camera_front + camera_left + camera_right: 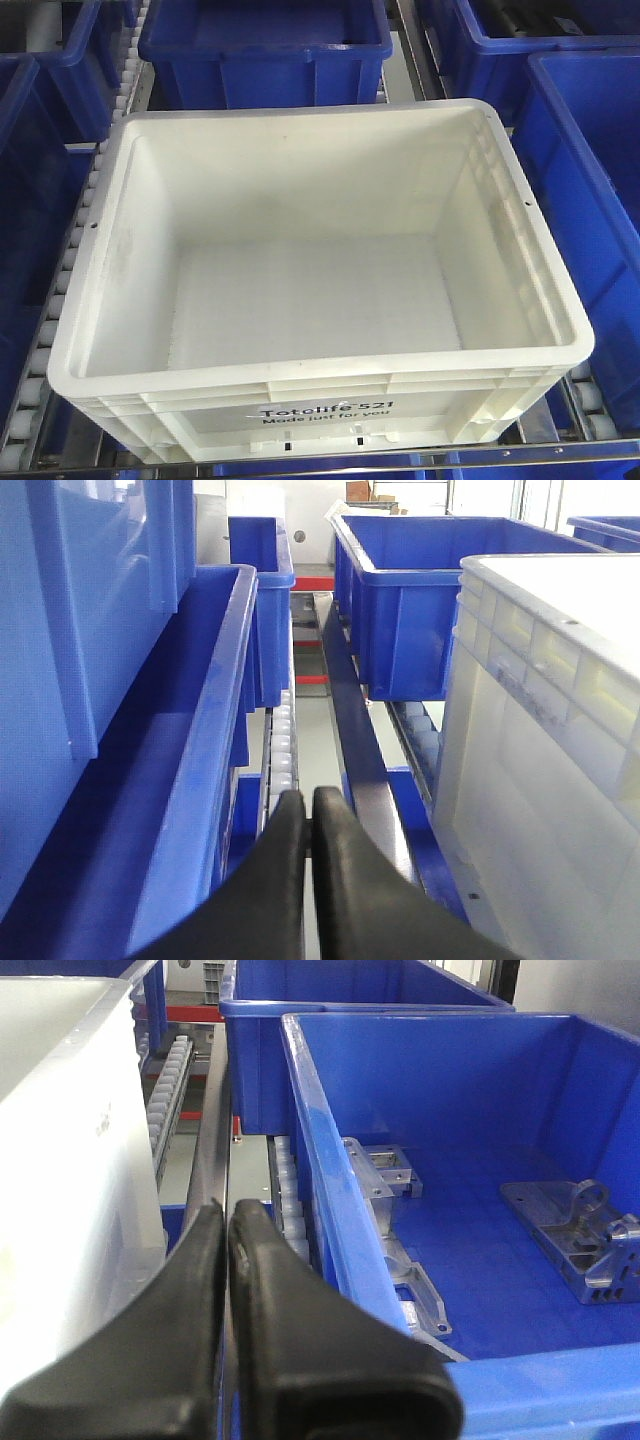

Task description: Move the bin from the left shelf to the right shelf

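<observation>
On either side of the bin (320,270), my left end effector (308,802) and right end effector (227,1215) sit pressed together; I should squeeze evenly under its rim.

My wrist views crop the bin (540,760) to one side wall; frame edges cut some blue crates (265,45).

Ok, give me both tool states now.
Left tool: closed, holding nothing, beside the white bin.
Right tool: closed, holding nothing.
</observation>
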Robot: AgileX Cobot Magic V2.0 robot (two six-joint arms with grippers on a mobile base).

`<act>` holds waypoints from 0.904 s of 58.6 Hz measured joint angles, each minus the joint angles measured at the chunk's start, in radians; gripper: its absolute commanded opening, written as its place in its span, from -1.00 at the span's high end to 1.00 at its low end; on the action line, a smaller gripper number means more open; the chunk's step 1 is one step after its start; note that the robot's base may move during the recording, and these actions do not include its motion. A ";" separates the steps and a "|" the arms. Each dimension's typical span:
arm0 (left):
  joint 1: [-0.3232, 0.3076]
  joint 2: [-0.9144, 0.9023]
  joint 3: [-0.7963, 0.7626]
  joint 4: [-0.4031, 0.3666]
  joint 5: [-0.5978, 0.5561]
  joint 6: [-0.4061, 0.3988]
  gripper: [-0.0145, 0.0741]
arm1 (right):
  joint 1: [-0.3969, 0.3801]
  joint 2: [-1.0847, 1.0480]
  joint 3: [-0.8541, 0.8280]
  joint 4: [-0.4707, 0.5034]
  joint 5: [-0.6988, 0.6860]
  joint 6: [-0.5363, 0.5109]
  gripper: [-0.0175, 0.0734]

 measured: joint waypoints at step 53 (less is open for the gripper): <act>0.000 0.000 0.000 0.000 0.000 0.000 0.69 | 0.000 0.000 0.000 0.000 0.022 0.000 0.63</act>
